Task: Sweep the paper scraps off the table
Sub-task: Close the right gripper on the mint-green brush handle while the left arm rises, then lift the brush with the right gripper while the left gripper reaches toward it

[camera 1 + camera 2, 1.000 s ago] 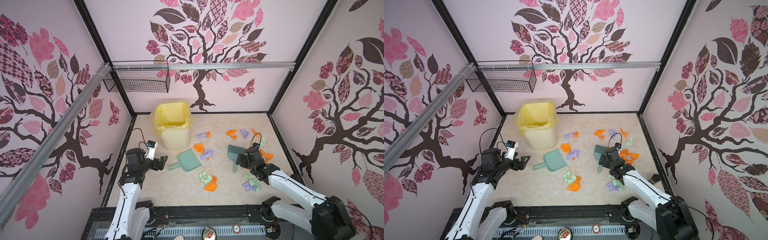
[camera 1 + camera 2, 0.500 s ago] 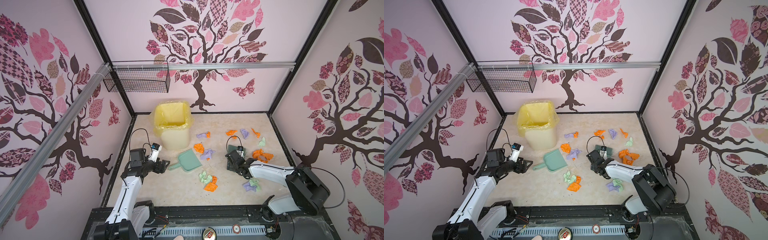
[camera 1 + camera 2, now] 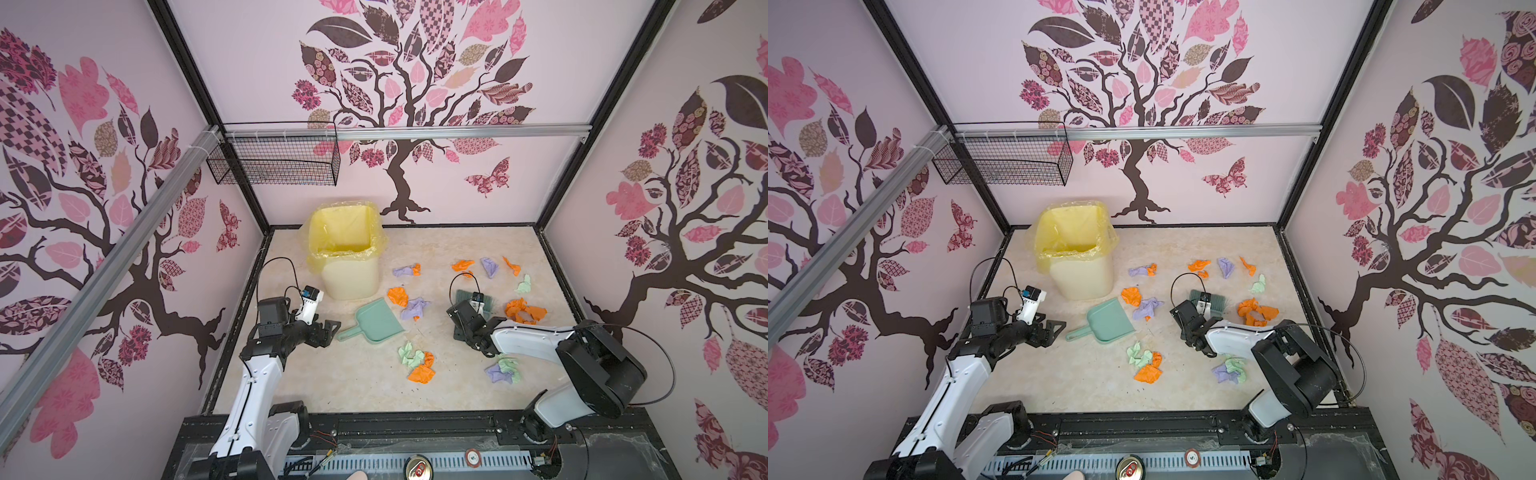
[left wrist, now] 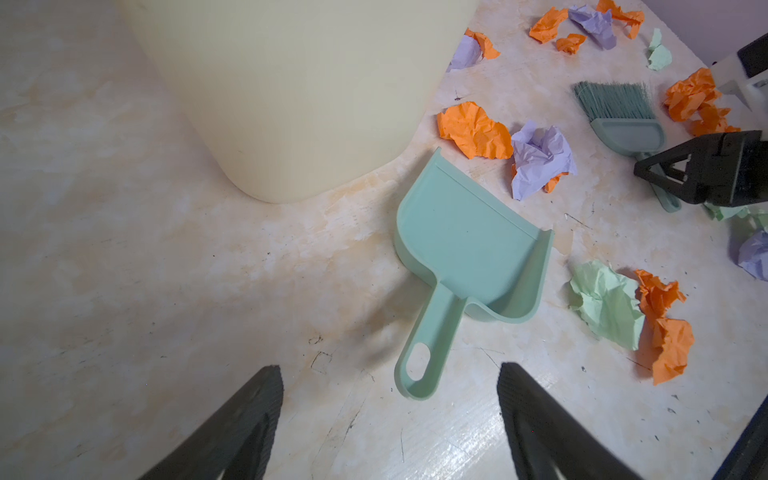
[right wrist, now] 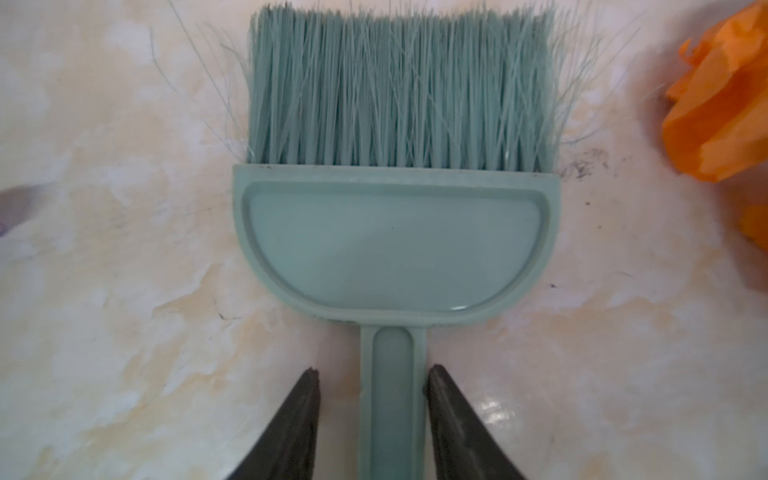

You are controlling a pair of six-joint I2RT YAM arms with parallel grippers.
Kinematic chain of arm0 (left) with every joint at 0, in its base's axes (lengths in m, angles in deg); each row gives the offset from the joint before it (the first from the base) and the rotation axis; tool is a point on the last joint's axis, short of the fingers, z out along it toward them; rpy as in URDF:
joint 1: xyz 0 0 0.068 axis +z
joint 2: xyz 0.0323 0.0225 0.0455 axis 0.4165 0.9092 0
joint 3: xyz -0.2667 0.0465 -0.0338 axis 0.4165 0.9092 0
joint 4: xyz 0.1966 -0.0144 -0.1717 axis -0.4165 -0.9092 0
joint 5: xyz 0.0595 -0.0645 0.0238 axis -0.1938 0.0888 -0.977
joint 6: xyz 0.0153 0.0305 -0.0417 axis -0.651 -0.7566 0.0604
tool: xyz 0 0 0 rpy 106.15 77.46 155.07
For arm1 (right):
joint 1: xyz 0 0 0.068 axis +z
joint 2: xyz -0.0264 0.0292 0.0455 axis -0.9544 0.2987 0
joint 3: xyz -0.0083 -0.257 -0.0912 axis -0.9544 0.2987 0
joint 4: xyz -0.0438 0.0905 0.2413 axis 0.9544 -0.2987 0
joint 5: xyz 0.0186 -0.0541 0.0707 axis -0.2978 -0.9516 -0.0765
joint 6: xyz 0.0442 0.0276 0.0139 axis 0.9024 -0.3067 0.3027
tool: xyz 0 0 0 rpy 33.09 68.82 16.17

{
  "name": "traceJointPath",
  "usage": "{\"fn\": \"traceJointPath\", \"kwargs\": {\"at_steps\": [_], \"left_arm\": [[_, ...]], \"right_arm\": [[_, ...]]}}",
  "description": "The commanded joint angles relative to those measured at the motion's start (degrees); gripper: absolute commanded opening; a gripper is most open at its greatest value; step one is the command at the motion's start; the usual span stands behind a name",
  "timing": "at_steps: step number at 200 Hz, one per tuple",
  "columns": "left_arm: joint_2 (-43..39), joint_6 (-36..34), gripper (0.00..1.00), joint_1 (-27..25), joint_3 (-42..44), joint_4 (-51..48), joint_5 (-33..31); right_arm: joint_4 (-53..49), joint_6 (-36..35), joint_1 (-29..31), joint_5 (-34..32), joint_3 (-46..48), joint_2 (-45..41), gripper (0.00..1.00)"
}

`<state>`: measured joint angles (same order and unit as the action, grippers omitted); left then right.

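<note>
The right gripper (image 5: 372, 370) straddles the handle of the one teal brush (image 5: 395, 245) without clamping it: one finger meets the handle's edge and the other stands off by a visible gap. The brush lies flat on the table (image 3: 332, 386) at about 3 o'clock (taking the table as a dial seen from above, 12 at the back wall), with its bristles toward 12. The left gripper (image 4: 389, 368), at 9 o'clock, is spread wide and holds nothing. The handle end of the one teal dustpan (image 4: 469, 241) lies just ahead of it, untouched. The dustpan sits near the dial's centre, mouth toward 2 o'clock. The paper scraps (image 3: 524, 311) all lie on the table, spread from 12 round to 5 o'clock. I count ten patches: five lone wads and five clumps of two or more, whose exact number cannot be told where they overlap. One orange and one lilac wad lie just beside the dustpan's mouth. One cream bin (image 3: 349, 274) with a yellow liner stands at 11 o'clock, and one wire basket (image 3: 274, 166) hangs on the wall higher up.
</note>
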<state>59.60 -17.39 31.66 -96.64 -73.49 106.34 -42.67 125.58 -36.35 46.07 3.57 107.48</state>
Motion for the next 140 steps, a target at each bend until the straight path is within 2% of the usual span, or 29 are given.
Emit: {"fn": "traceJointPath", "kwargs": {"at_steps": [1, 28, 78, 117, 140], "left_arm": [[1.1, -0.6, 0.86, 0.2, -4.0, -1.3, 2.7], [2.4, -1.1, 0.86, 0.2, -5.6, -3.0, 5.7], [1.8, -0.1, 0.86, -0.6, -8.3, -4.5, 9.4], [2.4, 1.8, 0.86, -5.6, -12.6, -6.5, 9.9], [5.9, 4.4, 0.86, -7.6, -16.7, -8.3, 16.2]], "right_arm": [[-2.4, 0.6, 0.3, 1.7, 2.2, 0.2, 0.36], [-2.7, 0.7, 0.3, 2.1, 3.5, -1.6, 0.29], [-5.1, 0.3, 0.2, 1.6, 6.0, -6.3, 0.25], [-8.8, -2.6, 0.3, 3.5, 5.2, -14.1, 0.25], [-11.2, -5.4, 0.5, 4.3, 3.5, -20.1, 0.26]]}}
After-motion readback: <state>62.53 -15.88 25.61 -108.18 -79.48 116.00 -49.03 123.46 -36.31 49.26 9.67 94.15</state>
